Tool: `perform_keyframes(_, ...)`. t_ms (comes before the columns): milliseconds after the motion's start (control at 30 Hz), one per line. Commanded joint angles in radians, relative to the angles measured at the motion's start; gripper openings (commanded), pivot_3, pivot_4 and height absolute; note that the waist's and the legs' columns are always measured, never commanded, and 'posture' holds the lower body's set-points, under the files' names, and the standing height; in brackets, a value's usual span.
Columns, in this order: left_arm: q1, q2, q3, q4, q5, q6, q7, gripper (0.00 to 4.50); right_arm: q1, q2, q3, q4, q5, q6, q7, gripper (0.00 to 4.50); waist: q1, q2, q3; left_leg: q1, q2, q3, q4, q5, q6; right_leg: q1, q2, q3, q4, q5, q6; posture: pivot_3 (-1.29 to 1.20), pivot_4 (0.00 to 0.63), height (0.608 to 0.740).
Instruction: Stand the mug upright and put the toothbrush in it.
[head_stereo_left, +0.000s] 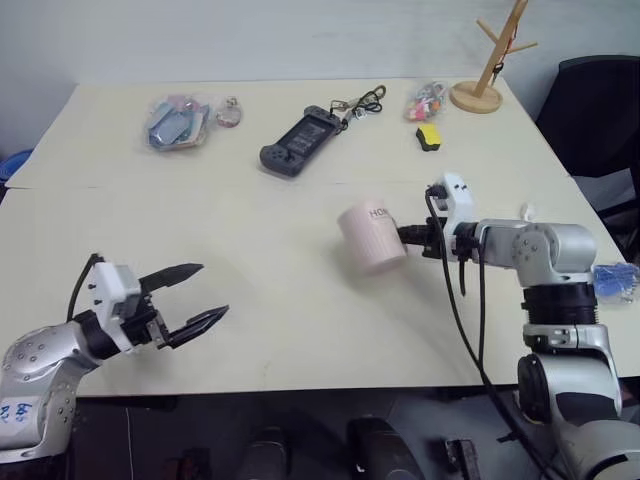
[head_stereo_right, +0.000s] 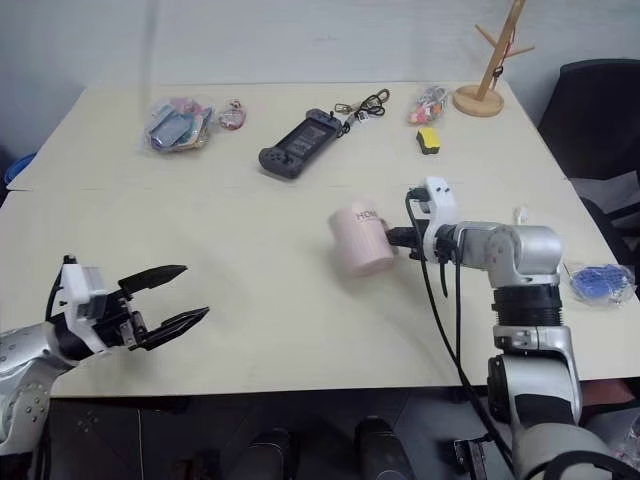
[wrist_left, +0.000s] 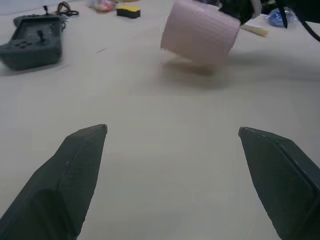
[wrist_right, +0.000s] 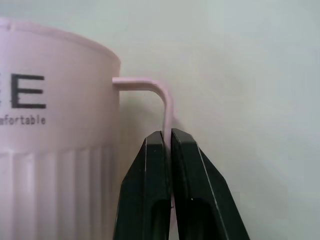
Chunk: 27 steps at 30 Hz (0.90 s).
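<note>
Nearest the camera, the left gripper (head_stereo_left: 192, 295) is seen low at the table's front left, its two black fingers spread wide with nothing between them. In the left wrist view those fingers (wrist_left: 75, 175) frame bare tabletop, and the mug (wrist_left: 199, 34) appears beyond them with its upper part cut off by the frame edge.

Farther in, the right gripper (head_stereo_left: 408, 238) is held against the mug (head_stereo_left: 372, 238), which is tilted above the table (head_stereo_left: 300, 330), right of centre, its lettered side turned up. Whether its base touches the surface cannot be made out from the head views. The right wrist view supplies what they hide: the two fingers (wrist_right: 187, 165) are pinched together on the thin pink handle (wrist_right: 167, 107), with part of the dark lettering cut off at the frame edge. The mug's inside is not visible.

A small pale object (head_stereo_left: 526, 210) lies beyond the right arm, and its cream end (wrist_left: 252, 30) shows in the left wrist view; it is probably the toothbrush, though it is too small to be sure.

The surface is a pale cream table of two joined tops. At its far side lie a dark handheld game controller (head_stereo_left: 297, 141), a clear packet of small items (head_stereo_left: 177, 120), a yellow and black block (head_stereo_left: 429, 135) and a wooden branch stand (head_stereo_left: 492, 60). A dark chair (head_stereo_left: 600, 120) stands at the right and a plain pale wall behind.
</note>
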<state>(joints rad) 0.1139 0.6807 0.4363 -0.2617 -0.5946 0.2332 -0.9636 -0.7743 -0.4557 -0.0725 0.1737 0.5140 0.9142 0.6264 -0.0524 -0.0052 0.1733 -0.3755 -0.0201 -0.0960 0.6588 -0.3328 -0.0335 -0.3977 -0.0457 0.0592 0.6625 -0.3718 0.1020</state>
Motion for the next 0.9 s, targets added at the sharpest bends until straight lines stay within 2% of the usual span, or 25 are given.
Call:
perform_keyframes(33, 0.023, 0.002, 0.07, -0.017, -0.048, 0.015, 0.018, 4.5, 0.038, 0.098, 0.047, -0.04, -0.098, -0.446, 0.074, 0.06, -0.002, 0.0, 0.0, 0.0, 0.0, 0.0, 0.0, 0.0, 0.0, 0.0, 0.0, 0.0, 0.0, 0.0, 0.0, 0.0, 0.15, 0.74)
perform_keyframes(100, 0.034, 0.0, 0.082, -0.012, -0.054, 0.023, 0.024, 4.5, 0.058, 0.169, 0.088, 0.025, -0.168, -0.676, 0.093, 0.06, -0.005, 0.0, 0.0, 0.0, 0.0, 0.0, 0.001, 0.0, 0.0, 0.0, 0.0, 0.0, 0.0, 0.0, 0.0, 0.0, 0.15, 0.74)
perform_keyframes(133, 0.039, -0.002, 0.083, -0.01, -0.052, 0.021, 0.025, 4.5, 0.061, 0.227, 0.103, 0.096, -0.215, -0.829, 0.067, 0.06, -0.006, 0.0, 0.0, 0.0, 0.0, 0.0, 0.001, 0.0, 0.0, 0.0, 0.0, -0.001, 0.0, 0.0, 0.0, 0.0, 0.15, 0.74)
perform_keyframes(233, 0.041, -0.007, 0.075, -0.025, -0.048, 0.021, 0.036, 4.5, 0.06, 0.344, 0.132, 0.292, -0.315, -1.11, -0.007, 0.06, -0.011, 0.0, 0.0, 0.001, 0.0, 0.0, 0.001, 0.0, -0.001, 0.0, 0.0, -0.002, 0.001, 0.0, 0.0, 0.0, 0.15, 0.74)
perform_keyframes(333, 0.036, -0.006, 0.074, -0.053, -0.058, 0.036, 0.054, 4.5, 0.059, 0.407, 0.147, 0.459, -0.373, -1.233, -0.048, 0.06, -0.012, 0.0, 0.0, 0.001, 0.0, 0.0, 0.001, 0.001, -0.002, 0.0, -0.001, -0.003, 0.002, 0.0, 0.0, 0.0, 0.15, 0.74)
perform_keyframes(433, 0.036, 0.003, 0.085, -0.069, -0.071, 0.054, 0.063, 4.5, 0.075, 0.415, 0.141, 0.496, -0.33, -1.2, 0.043, 0.06, -0.01, 0.0, 0.0, 0.001, -0.001, 0.0, 0.001, 0.001, -0.002, 0.0, -0.001, -0.003, 0.002, 0.0, 0.0, 0.0, 0.15, 0.74)
perform_keyframes(467, 0.037, 0.007, 0.091, -0.073, -0.076, 0.061, 0.064, 4.5, 0.082, 0.406, 0.14, 0.49, -0.327, -1.188, 0.057, 0.54, -0.011, 0.0, 0.0, 0.001, -0.001, 0.0, 0.002, 0.001, -0.002, 0.001, -0.001, -0.003, 0.002, 0.0, 0.0, 0.0, 0.15, 0.74)
perform_keyframes(733, 0.051, 0.013, 0.09, -0.085, -0.077, 0.078, 0.061, 4.5, 0.179, 0.222, 0.101, 0.243, -0.276, -1.011, 0.151, 3.08, -0.004, 0.0, 0.0, 0.002, -0.001, 0.0, 0.002, 0.001, -0.002, 0.001, -0.002, -0.003, 0.001, 0.0, 0.0, 0.0, 0.15, 0.74)
perform_keyframes(867, 0.03, 0.026, 0.069, -0.067, -0.071, 0.082, 0.047, 4.5, 0.318, 0.043, 0.054, 0.012, -0.198, -0.859, 0.259, 4.36, 0.011, 0.0, 0.0, 0.002, -0.001, -0.001, 0.001, 0.001, -0.002, 0.002, -0.002, -0.003, -0.001, 0.0, 0.0, 0.0, 0.15, 0.74)
perform_keyframes(900, 0.026, 0.031, 0.064, -0.06, -0.068, 0.08, 0.039, 4.5, 0.368, -0.003, 0.025, -0.041, -0.17, -0.834, 0.277, 4.44, 0.016, 0.0, 0.0, 0.002, -0.001, -0.001, 0.001, 0.0, -0.002, 0.002, -0.002, -0.003, -0.001, 0.0, 0.0, 0.0, 0.15, 0.74)
